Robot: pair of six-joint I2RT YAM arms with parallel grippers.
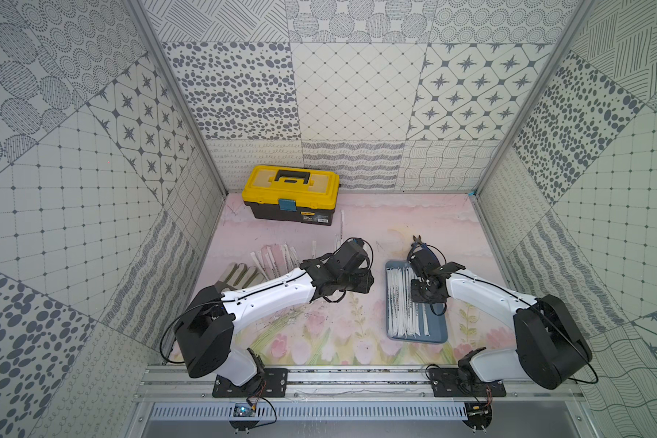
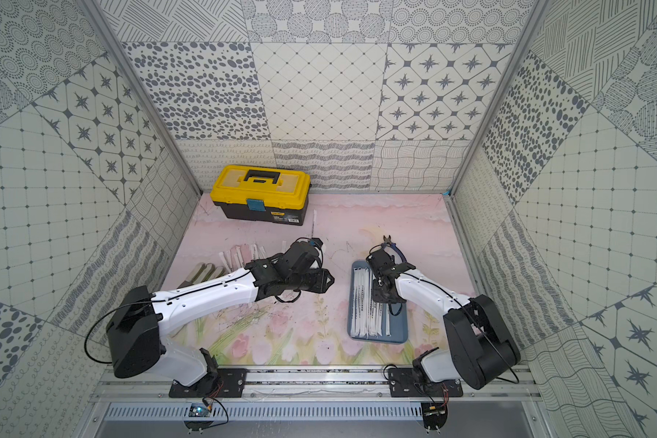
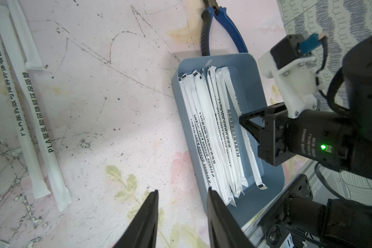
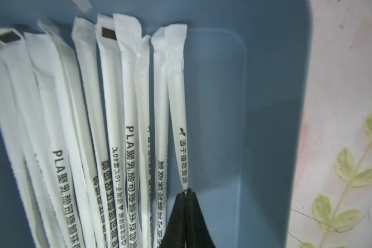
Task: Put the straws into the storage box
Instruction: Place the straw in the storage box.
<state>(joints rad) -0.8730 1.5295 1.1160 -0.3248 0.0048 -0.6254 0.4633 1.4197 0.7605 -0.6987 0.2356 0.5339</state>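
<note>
Right gripper (image 4: 185,191), pinched shut on one of the straws (image 4: 176,96), holds it, we note, lengthwise along the storage box (image 4: 273,107), parallel beside those already in.

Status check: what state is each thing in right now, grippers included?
Toolbox: lid closed, latch down.
Tray: partly filled with straws.
Loose straws: on the table, not yet stored.
Left gripper: open, empty.
Right gripper: shut on one straw inside the tray.
Pliers: lying beside the tray.
Gloves: lying flat on the table.
</note>
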